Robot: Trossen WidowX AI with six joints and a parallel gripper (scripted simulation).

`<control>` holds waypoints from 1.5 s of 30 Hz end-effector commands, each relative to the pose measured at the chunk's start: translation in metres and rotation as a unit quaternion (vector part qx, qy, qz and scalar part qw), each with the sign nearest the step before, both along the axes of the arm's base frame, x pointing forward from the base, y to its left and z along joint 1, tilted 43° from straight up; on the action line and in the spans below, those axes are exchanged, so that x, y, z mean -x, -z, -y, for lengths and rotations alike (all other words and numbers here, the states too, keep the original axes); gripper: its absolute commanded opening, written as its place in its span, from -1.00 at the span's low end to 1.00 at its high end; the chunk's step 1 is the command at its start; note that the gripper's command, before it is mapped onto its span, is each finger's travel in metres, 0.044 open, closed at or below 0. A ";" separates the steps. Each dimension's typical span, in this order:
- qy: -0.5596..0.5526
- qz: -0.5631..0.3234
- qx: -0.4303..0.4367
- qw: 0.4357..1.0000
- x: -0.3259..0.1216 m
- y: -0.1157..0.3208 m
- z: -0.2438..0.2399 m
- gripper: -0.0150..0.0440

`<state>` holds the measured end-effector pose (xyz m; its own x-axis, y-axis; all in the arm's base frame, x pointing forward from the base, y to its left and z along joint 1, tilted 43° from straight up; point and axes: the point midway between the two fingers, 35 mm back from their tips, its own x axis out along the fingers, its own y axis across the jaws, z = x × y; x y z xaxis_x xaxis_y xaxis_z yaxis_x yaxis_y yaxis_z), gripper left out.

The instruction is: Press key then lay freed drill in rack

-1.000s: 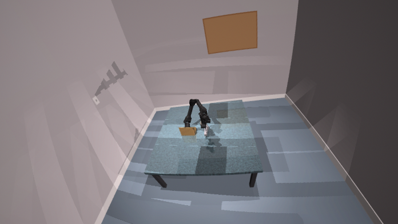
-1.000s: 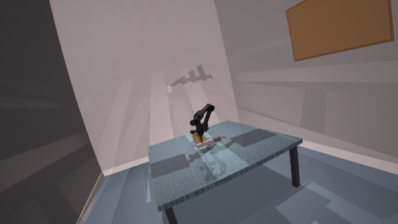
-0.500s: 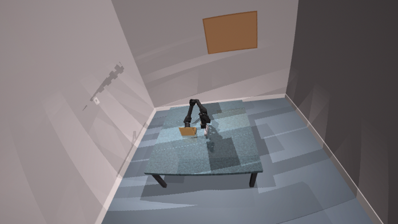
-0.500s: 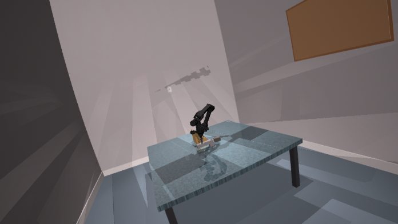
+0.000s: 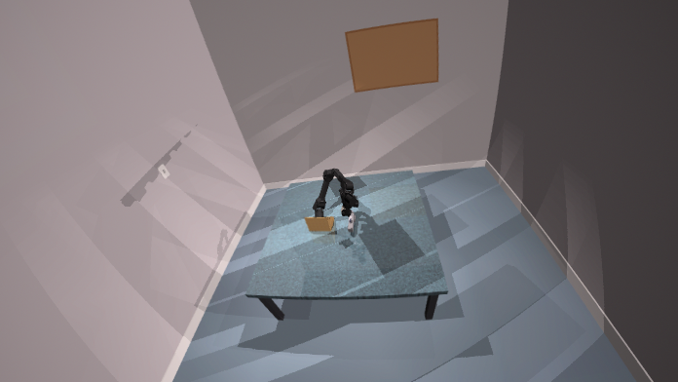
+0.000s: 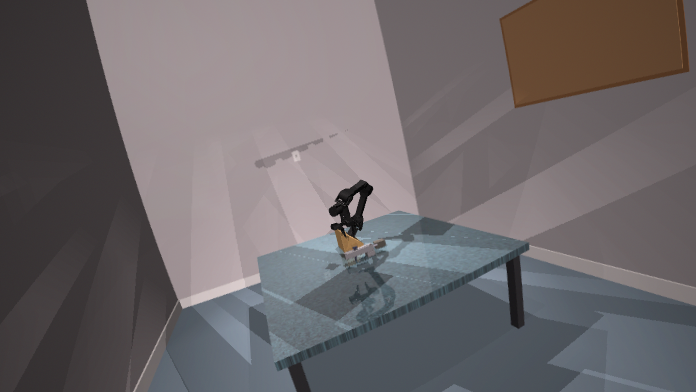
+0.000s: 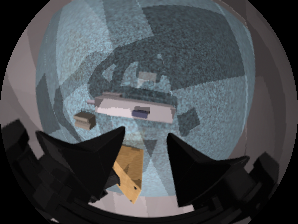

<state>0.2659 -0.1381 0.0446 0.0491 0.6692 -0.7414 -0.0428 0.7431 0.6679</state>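
Observation:
A long pale body (image 5: pixel 351 223) (image 6: pixel 370 250) (image 7: pixel 120 107) lies across the wrist view, with a small dark blue part (image 7: pixel 140 114) at its middle, possibly the key. A thin stub sticks out at its left end; I cannot tell whether it is the drill. A grey-brown stepped block (image 6: pixel 381 243) (image 7: pixel 85 120) stands near that end, possibly the rack. My gripper (image 7: pixel 146 133) is open and empty, its fingertips above and on the near side of the pale body. The drill and rack are too small to identify surely.
An orange wedge-shaped piece (image 5: pixel 319 224) (image 6: pixel 345 241) (image 7: pixel 131 161) stands beside the arm, partly behind the left finger in the wrist view. A small grey block (image 7: pixel 147 76) lies beyond the pale body. All stand on the blue table (image 5: pixel 292 280) (image 6: pixel 475 250).

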 end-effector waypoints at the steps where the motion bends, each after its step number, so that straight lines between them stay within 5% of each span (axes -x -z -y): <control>1: -0.005 -0.003 0.000 1.000 0.002 -0.011 0.010 0.67; 6: -0.181 0.161 0.023 0.970 -0.013 -0.020 -0.055 1.00; 15: -0.514 0.463 0.028 0.721 0.005 -0.045 -0.177 1.00; 45: -0.525 0.474 0.027 0.706 0.005 -0.032 -0.188 1.00</control>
<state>0.2620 0.0467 0.0819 0.0419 0.6723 -0.7391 -0.9977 -0.0111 -0.0666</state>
